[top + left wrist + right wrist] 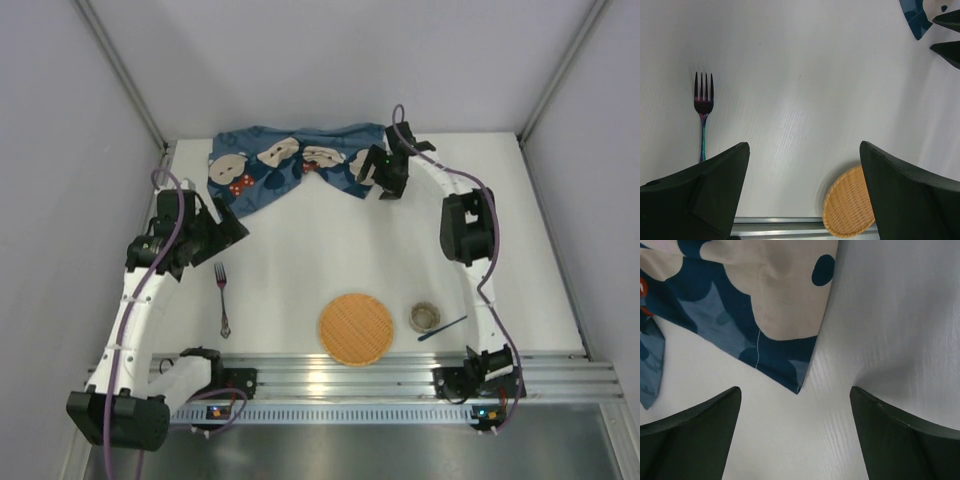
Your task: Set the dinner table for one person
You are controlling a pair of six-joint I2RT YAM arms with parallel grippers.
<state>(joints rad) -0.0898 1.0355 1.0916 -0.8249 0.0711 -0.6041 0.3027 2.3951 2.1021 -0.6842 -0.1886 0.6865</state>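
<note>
Grey enclosure walls are closing in a white worktop (300, 250), which is filling the floor of the top external view and carrying every item. A blue bear-print cloth (290, 165) is lying crumpled along the far edge. A fork (222, 300) is lying left of centre, tines pointing away from the arm bases. A round woven mat (355, 328) is sitting near the front rail, with a small cup (425, 318) just to its right and a thin blue utensil (442, 328) just beside the cup. The left claw (230, 225) is hanging near the cloth's left end, beyond the fork. The right claw (385, 180) is hanging over the cloth's right end.

Left wrist view: the left claw (804, 146) is standing spread wide and grasping nothing, with bare worktop (800, 75) showing between its fingers. The fork (703, 107) is lying at left, its handle running behind the left finger. The woven mat (847, 207) is showing partly at bottom right, and a corner of the cloth (915, 17) at top right.

Right wrist view: the right claw (795, 390) is spread wide and grasping nothing. A pointed corner of the cloth (765, 290) is lying flat on the worktop (890, 315), its tip reaching the gap between the fingers. Contact between fingers and cloth: cannot tell.
</note>
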